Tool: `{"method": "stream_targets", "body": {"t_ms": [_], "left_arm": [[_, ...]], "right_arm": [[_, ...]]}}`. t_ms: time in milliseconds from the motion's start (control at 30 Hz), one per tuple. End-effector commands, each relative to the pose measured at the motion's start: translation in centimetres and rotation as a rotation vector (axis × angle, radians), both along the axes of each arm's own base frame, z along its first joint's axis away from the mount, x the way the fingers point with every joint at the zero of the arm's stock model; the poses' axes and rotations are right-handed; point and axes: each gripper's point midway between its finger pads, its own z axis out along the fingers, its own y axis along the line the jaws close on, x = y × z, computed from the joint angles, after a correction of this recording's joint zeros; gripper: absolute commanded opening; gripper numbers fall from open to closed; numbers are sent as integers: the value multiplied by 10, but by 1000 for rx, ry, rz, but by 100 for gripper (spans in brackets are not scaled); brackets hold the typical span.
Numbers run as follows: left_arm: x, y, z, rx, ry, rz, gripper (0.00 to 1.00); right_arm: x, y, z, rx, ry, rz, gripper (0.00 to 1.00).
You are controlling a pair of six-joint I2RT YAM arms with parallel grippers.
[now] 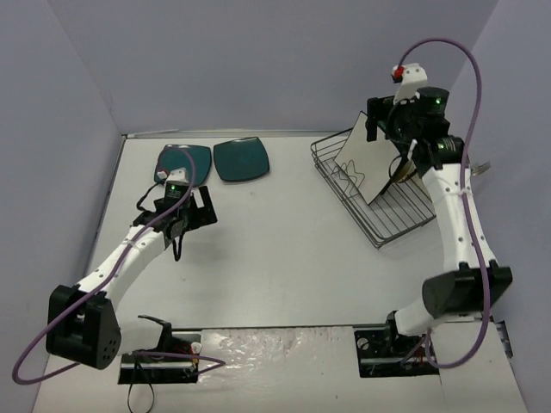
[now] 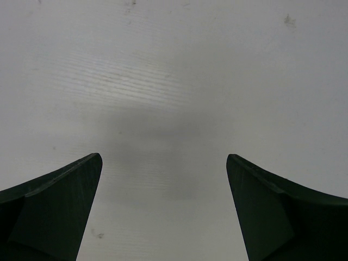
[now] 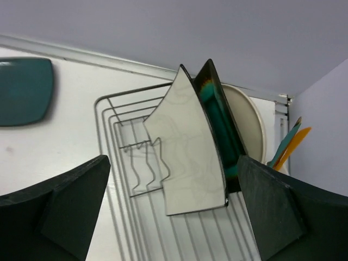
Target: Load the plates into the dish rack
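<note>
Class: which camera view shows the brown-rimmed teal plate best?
The right wrist view: the brown-rimmed teal plate stands on edge behind the white plate, its teal face showing. In the top external view the white plate and right arm largely hide it. The left wrist view shows only table.

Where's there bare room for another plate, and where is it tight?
Free: table between the teal plates and dish rack; rack slots between that side's rim and the white plate. Crowded: behind the white plate.

White table (image 1: 284, 267): left teal plate (image 1: 182, 158), right teal plate (image 1: 240, 159), dish rack (image 1: 398, 219).
</note>
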Motion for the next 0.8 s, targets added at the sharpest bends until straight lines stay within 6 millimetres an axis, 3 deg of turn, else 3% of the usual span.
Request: {"method": "stream_targets", "body": {"t_ms": [0,33,133,200,233,300,400,533,600,767], "left_arm": [[69,-38,44,-272,-188,78,97],[76,-40,43,-292,-193,92,97],[103,-53,34,-378,-191,133,97],[127,-59,30,-445,-229,172,97],[134,-59,17,-467,-215,191,97],[154,-65,17,-546,-262,210,97],[181,-75,-2,-589,-260,211,97],[206,-77,-22,-653,-263,264,97],[213,-76,-39,-671,-248,300,97],[229,-69,-58,-725,-278,397,97]], "right_arm": [[-42,25,74,320,-279,22,100],[-51,30,64,362,-253,31,100],[-71,49,76,525,-363,115,100],[-84,63,65,615,-354,179,100],[-90,68,65,661,-348,195,100],[-97,78,51,705,-319,242,100],[-107,86,36,739,-276,269,100],[-116,91,10,767,-215,275,100],[-120,91,7,774,-214,276,100],[-122,91,1,765,-199,271,100]]}}
